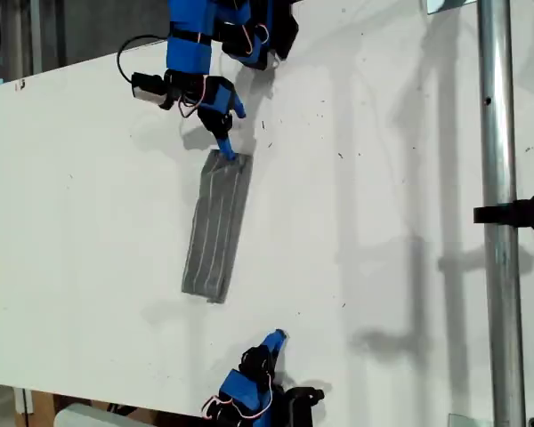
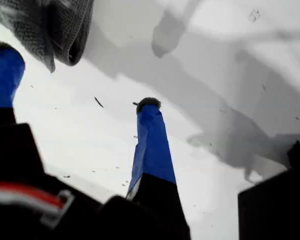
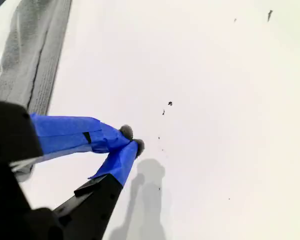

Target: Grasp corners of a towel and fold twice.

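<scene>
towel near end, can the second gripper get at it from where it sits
Probably yes. My second gripper is shut with nothing in it, apart from the towel, and only bare table lies between them in the exterior view.

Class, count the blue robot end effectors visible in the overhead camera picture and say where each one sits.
2. My first end effector is at the exterior view's top, at the folded towel's far end. My second end effector is at the bottom edge, apart from the towel.
</scene>
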Tool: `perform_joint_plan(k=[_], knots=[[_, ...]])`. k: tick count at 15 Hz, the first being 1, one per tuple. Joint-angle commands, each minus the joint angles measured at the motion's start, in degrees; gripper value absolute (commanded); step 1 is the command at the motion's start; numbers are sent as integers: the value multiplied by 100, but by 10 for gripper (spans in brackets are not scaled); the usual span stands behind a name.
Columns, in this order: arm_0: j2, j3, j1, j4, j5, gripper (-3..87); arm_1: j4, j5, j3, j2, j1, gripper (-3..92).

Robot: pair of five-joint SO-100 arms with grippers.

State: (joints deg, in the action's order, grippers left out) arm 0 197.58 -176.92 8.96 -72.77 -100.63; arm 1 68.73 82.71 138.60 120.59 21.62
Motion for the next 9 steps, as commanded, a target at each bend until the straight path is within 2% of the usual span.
perform_joint_plan(k=[1, 3, 6, 7, 8, 9], knots=[[123, -44, 167, 123, -149, -26, -1011, -352, -615, -1099, 519, 444], [123, -35, 264, 62, -290, -26, -1318, -562, -1591, -2496, 642, 448], [123, -18, 325, 0, -299, -26, -1099, -870, -3621, -4403, 510, 421], [123, 0, 334, -18, -290, -26, -1178, -1002, -4017, -4676, 448, 273], [123, 26, 334, -35, -272, -26, -1187, -984, -4236, -4852, 448, 55], [123, 26, 334, -35, -246, -26, -1160, -1099, -4315, -4878, 457, 40]])
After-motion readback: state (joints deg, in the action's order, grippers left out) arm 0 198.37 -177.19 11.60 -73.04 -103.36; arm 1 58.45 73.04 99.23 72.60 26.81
